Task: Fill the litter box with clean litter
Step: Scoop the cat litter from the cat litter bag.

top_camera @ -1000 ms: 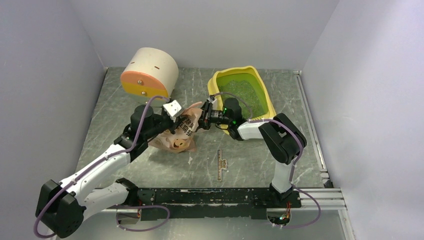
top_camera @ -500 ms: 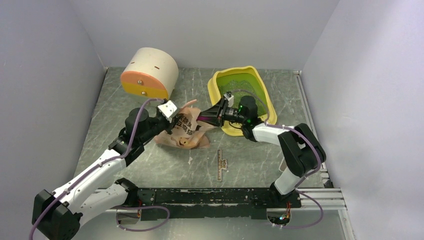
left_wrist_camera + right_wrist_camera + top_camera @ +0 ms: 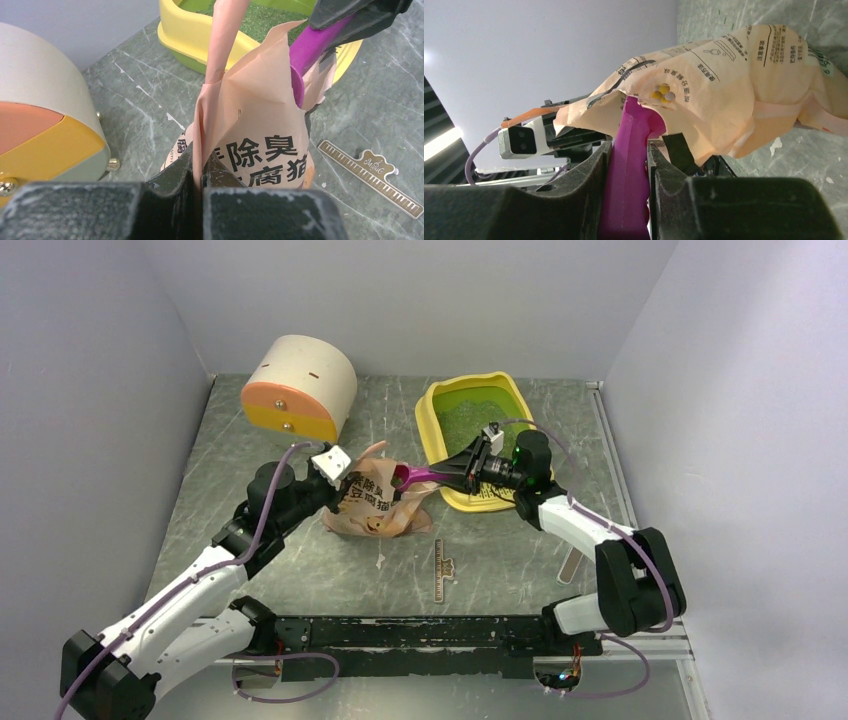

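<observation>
Between pale walls (image 3: 400, 300), on the grey marbled table (image 3: 500, 560), the litter box (image 3: 430, 410) sits at the back, just right of centre, clean litter (image 3: 468, 422) thinly speckling its green pan, with the pink bag (image 3: 375, 510) just to its left. Your left claw (image 3: 197, 172) is clamped on the bag's top edge and your right claw (image 3: 628, 165) on the magenta scoop (image 3: 420, 476) reaching into its mouth; draw out tilted or snag the paper, and the bag likely tips, scattering granules over that smooth table.
</observation>
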{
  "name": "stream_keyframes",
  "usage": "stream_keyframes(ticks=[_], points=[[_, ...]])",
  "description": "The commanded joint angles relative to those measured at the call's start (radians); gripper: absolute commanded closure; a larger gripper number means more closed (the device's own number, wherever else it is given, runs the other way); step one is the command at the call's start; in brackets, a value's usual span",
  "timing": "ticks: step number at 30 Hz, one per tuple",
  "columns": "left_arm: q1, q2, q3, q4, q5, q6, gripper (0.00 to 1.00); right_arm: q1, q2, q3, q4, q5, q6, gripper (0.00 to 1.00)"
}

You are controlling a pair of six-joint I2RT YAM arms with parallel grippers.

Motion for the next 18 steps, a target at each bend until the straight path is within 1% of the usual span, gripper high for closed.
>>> stream_keyframes(ticks=[1, 5, 10, 13, 14, 18], points=[[0.003, -0.016, 0.037, -0.006, -0.048, 0.006, 0.95, -0.021, -0.048, 0.001, -0.056, -0.03, -0.036, 1.0], [0.003, -0.034, 0.056, -0.046, -0.081, 0.014, 0.95, -0.067, -0.082, 0.004, -0.105, -0.037, -0.076, 1.0], [0.003, -0.023, 0.096, -0.096, -0.068, 0.029, 0.95, -0.106, -0.097, 0.007, -0.085, -0.098, -0.087, 1.0], [0.003, -0.012, 0.113, -0.103, -0.069, 0.027, 0.95, -0.105, -0.099, 0.003, -0.078, -0.09, -0.086, 1.0], [0.003, -0.01, 0.116, -0.101, -0.063, 0.028, 0.95, -0.099, -0.095, -0.003, -0.063, -0.084, -0.073, 1.0], [0.003, 0.005, 0.124, -0.093, -0.044, 0.023, 0.95, -0.067, -0.057, -0.022, 0.087, -0.076, 0.001, 1.0]])
